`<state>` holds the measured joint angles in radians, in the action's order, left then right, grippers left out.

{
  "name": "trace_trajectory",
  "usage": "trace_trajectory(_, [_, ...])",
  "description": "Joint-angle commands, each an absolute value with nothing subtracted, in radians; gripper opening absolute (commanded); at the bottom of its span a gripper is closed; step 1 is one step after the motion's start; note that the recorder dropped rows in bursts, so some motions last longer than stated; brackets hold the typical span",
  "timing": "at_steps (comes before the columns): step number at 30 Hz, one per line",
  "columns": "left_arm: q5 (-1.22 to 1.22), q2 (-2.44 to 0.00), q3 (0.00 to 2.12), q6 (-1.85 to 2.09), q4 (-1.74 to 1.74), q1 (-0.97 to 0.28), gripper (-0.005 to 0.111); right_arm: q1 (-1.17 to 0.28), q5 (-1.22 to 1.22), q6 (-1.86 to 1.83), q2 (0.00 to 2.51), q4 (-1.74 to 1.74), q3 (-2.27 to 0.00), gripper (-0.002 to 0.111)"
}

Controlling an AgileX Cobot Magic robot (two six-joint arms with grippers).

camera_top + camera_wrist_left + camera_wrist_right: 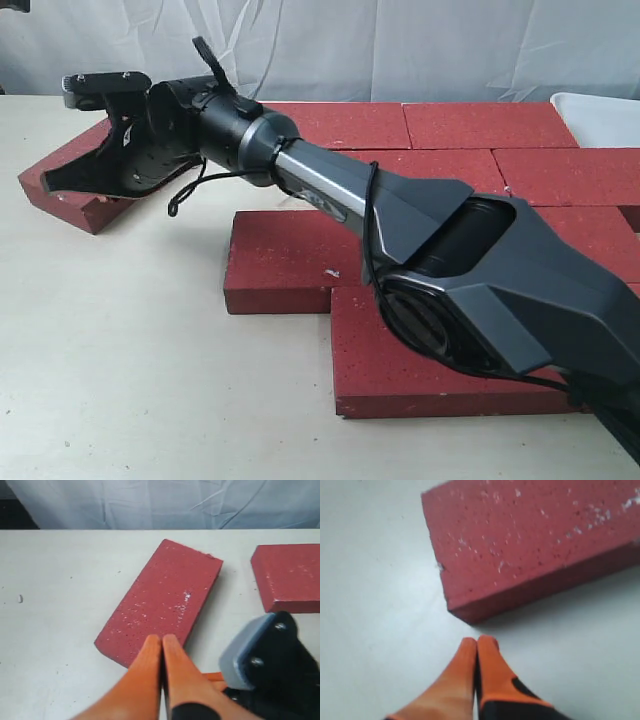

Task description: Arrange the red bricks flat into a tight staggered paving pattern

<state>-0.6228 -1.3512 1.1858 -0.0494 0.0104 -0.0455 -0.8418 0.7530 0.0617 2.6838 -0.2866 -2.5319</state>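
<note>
Your left gripper (162, 639) has its orange fingers (145, 667) pressed together with nothing between them, tips high in the air, pointing toward the loose dark-red rectangular paving brick (165, 597), which lies flat but skewed on the pale table (50, 630). Your right gripper (477, 641) is likewise closed and empty, just short of a brick corner (467, 592). Push low and steadily, squaring the loose brick as it slides toward the laid red bricks (480, 125) beyond it, leaving no gap.

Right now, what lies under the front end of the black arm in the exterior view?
A red brick lies flat on the table, skewed to the paved bricks. Only its left part shows; the arm covers the rest, so its far end cannot be seen.
</note>
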Motion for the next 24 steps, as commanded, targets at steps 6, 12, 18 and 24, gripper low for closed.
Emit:
trace_trajectory(6, [-0.528,-1.633,1.167,-0.068,0.000,0.039,0.000,-0.720,1.206,0.119,2.524,-0.181,-2.541,-0.001])
trace_trajectory(12, [-0.489,-1.772,1.167,-0.068,0.056,0.039,0.000,-0.687,1.221,0.098,2.374,-0.147,-2.522,-0.001])
trace_trajectory(18, [-0.430,-1.848,1.167,0.229,0.483,0.037,0.000,-0.687,1.221,0.061,2.239,-0.108,-2.444,-0.001])
trace_trajectory(24, [-0.379,-1.881,1.195,0.317,0.576,0.037,0.000,-0.687,1.221,0.057,2.134,-0.024,-2.255,-0.001])
